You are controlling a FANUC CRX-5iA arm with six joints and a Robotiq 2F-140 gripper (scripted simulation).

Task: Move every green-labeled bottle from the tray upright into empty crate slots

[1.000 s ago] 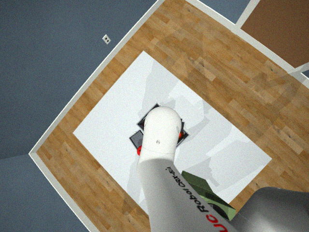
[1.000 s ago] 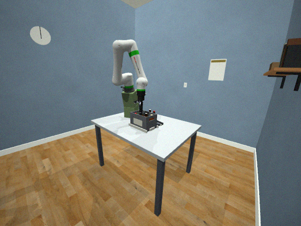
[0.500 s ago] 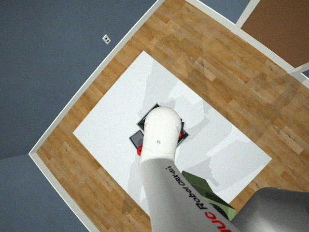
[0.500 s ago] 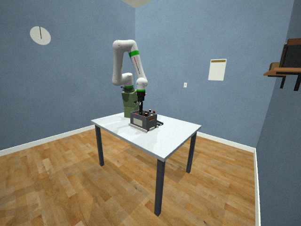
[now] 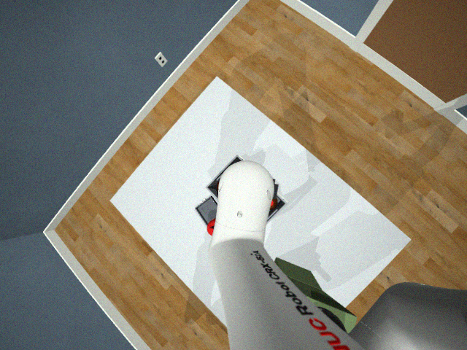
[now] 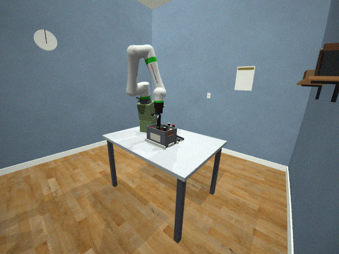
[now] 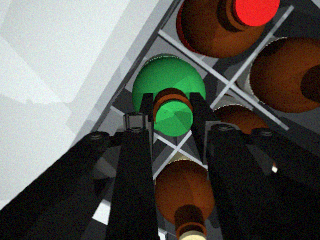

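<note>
Tool (image 6: pixel 158 127) (image 7: pixel 171 108) was clenched on the neck of the green-capped bottle (image 7: pixel 165 75), which sat inside a crate (image 5: pixel 222 169) (image 6: pixel 170 139) (image 7: pixel 145 59) cell. Crate's outer wall ran close by the tool, with open counter (image 5: pixel 162 181) (image 6: pixel 191 155) past it. Other side was tight: red-capped bottle (image 7: pixel 210 35) and cream-capped bottle (image 7: pixel 182 192) stood in nearby cells, thin dividers between. Tray (image 5: pixel 207 208) (image 6: pixel 179 138) lay just beside the crate, partly hidden.
</note>
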